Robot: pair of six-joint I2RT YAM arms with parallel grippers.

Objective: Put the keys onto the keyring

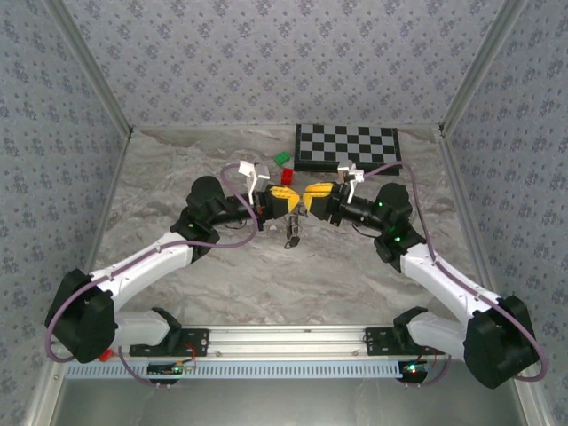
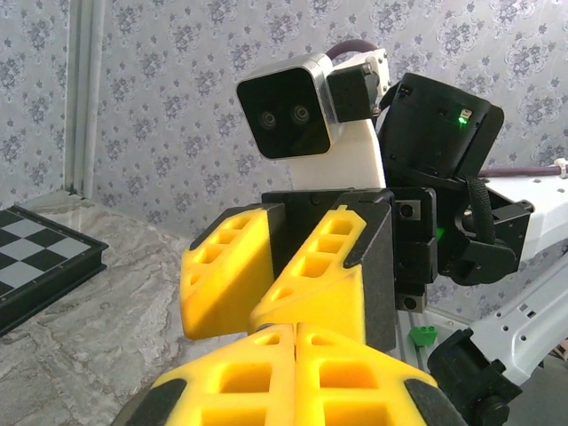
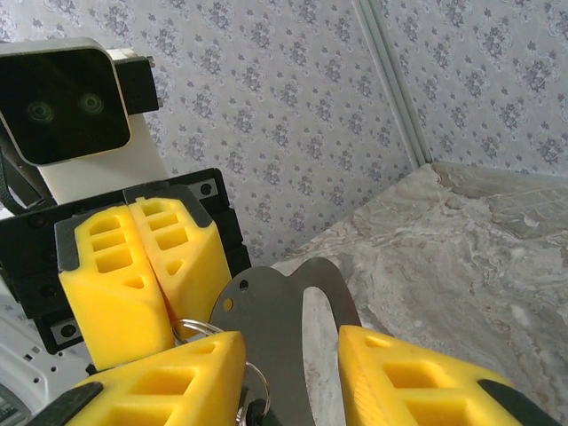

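In the top view my left gripper (image 1: 293, 202) and right gripper (image 1: 307, 197) meet tip to tip above the middle of the table. A small bunch of keys (image 1: 291, 234) hangs just under them. In the right wrist view the left gripper's yellow fingers (image 3: 133, 266) are pressed together on the thin silvery keyring (image 3: 189, 327). A flat grey metal tag (image 3: 275, 319) hangs off it, between the spread fingers of my right gripper (image 3: 291, 342). A black key head (image 3: 258, 414) peeks out below. The left gripper (image 2: 295, 330) shows no gap in its own view.
A black-and-white chessboard (image 1: 348, 146) lies at the back right, also at the left of the left wrist view (image 2: 35, 257). A green block (image 1: 282, 158) and a red block (image 1: 287, 175) sit just behind the grippers. Patterned walls enclose the marbled table (image 1: 177, 160).
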